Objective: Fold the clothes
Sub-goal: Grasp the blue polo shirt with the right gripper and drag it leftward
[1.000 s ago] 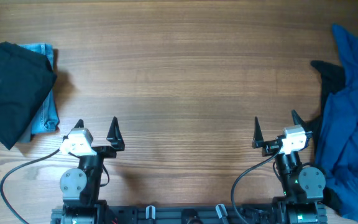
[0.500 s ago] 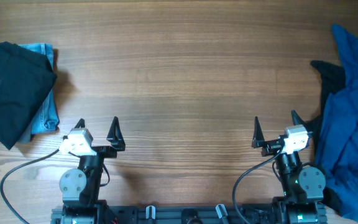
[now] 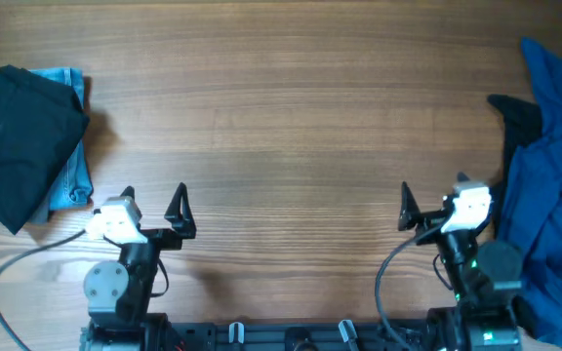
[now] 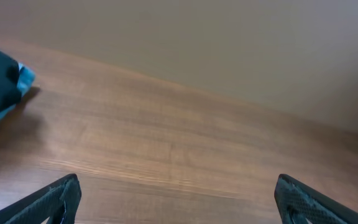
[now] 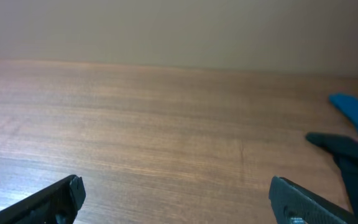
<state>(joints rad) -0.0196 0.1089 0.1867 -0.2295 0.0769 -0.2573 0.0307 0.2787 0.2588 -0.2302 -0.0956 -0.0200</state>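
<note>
Teal-blue shirt is found heaped at the counter's right edge, just beside the right tool. That tool and the left tool are spread wide, with nothing held. The shirt should be drawn to the centre and flattened first.

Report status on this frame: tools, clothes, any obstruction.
Open and empty: left tool, right tool. At right, crumpled teal-blue fabric shirt, untouched. At left, black fabric garment on light-blue denim piece. Nothing in the way.

left pincer: swung slightly left | right pincer: swung right
</note>
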